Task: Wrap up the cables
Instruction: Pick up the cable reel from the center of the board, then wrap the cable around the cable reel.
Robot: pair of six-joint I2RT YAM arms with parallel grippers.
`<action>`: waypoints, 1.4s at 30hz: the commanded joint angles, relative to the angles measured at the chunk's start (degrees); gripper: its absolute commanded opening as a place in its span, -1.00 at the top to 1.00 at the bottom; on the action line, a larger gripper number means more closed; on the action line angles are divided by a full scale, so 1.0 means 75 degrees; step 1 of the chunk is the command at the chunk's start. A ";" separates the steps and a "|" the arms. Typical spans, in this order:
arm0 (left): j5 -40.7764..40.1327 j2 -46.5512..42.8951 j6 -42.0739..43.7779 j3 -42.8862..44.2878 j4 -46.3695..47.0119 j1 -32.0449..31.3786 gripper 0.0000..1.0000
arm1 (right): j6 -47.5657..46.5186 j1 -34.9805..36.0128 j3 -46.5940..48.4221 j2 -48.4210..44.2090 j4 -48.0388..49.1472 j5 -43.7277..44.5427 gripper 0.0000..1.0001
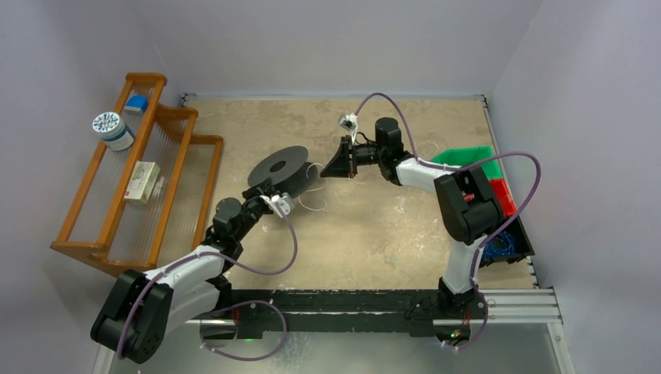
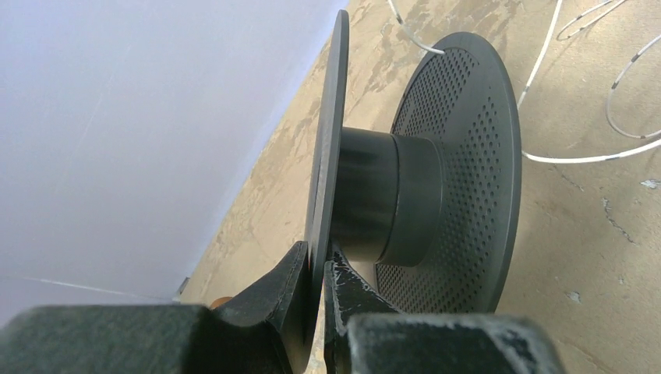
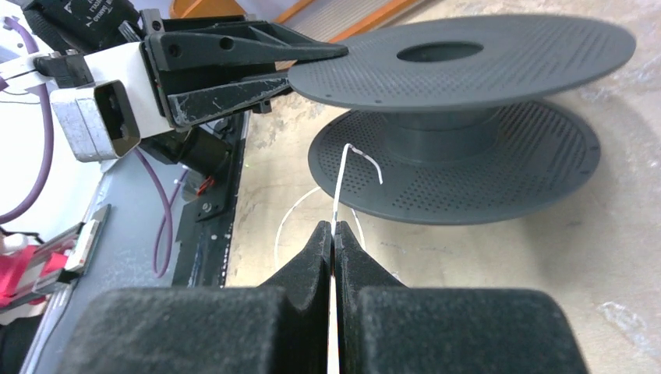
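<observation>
Top external view, looking straight down on a tan table point(image 1: 374, 249), two robot arms bolted at its near edge. Left of centre, a black perforated spool point(image 1: 284, 165) held tilted off the table by the left gripper. Left gripper point(image 1: 263, 185) at the spool's near-left edge. Seen from the left wrist view, fingers point(image 2: 273, 300) closed on the upper flange, one on each side of its thin rim, with the hub and lower flange just beyond. Right gripper point(image 1: 326, 171) just right of the spool, pointing toward it and apart from it. Seen from the right wrist view, fingertips point(image 3: 312, 249) pressed together on a thin white cable point(image 3: 341, 179), pinching it near its free end. Short kinked tip of that cable standing up above the jaws, in front of the gap between the two flanges; contact with the spool unclear. Remainder of the cable in loose loops on the table beside the spool's right edge. Along the table's left side, a slatted wooden rack point(image 1: 146, 79) holding a blue-and-white round container point(image 1: 113, 130), a small box point(image 1: 142, 181) and a blue item point(image 1: 137, 103). At the right side, a green bin point(image 1: 468, 156), a red bin point(image 1: 507, 199) and a black bin point(image 1: 524, 234) with a blue wire tangle point(image 1: 499, 248) inside.
</observation>
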 commanded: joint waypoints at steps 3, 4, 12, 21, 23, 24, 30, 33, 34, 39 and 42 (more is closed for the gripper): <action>-0.0101 -0.0125 -0.0173 -0.0126 0.0482 -0.0143 1.00 | 0.0149 -0.0021 -0.0065 0.0141 0.0377 -0.0099 1.00; -0.0125 -0.0115 -0.0205 -0.0126 0.0511 -0.0146 1.00 | 0.0060 -0.0015 -0.0034 0.0160 0.0219 -0.0070 1.00; -0.0147 -0.0155 -0.0311 -0.0214 0.0615 -0.0158 1.00 | -0.0142 -0.0025 -0.0029 0.0336 -0.0035 0.0476 1.00; 0.0058 -0.0299 -0.0079 -0.0414 0.0608 -0.0158 1.00 | -0.0132 -0.0240 -0.0034 0.0144 -0.0103 0.1074 1.00; 0.0055 -0.0289 -0.0074 -0.0425 0.0615 -0.0158 1.00 | -0.0179 -0.0264 -0.0014 0.0132 -0.0165 0.1078 1.00; 0.0063 -0.0288 -0.0052 -0.0430 0.0615 -0.0158 1.00 | -0.0229 -0.0271 0.0025 0.0155 -0.0270 0.1058 1.00; 0.0061 -0.0233 0.0272 -0.0370 0.0627 -0.0169 1.00 | -0.0763 -0.0226 0.0468 0.0396 -0.1062 0.1213 1.00; 0.0054 -0.0169 0.0622 -0.0320 0.0627 -0.0190 1.00 | -0.1090 -0.0209 0.0682 0.0512 -0.1611 0.1250 1.00; 0.0065 -0.0129 0.0762 -0.0305 0.0627 -0.0203 1.00 | -0.1148 -0.0201 0.0727 0.0535 -0.1722 0.1283 1.00; 0.0051 0.0088 0.1305 -0.0263 0.0797 -0.0251 1.00 | -0.1514 -0.0066 0.0979 0.0640 -0.2352 0.1380 1.00; 0.0032 0.0159 0.1516 -0.0240 0.0912 -0.0263 1.00 | -0.1593 0.0010 0.1003 0.0675 -0.2561 0.1483 1.00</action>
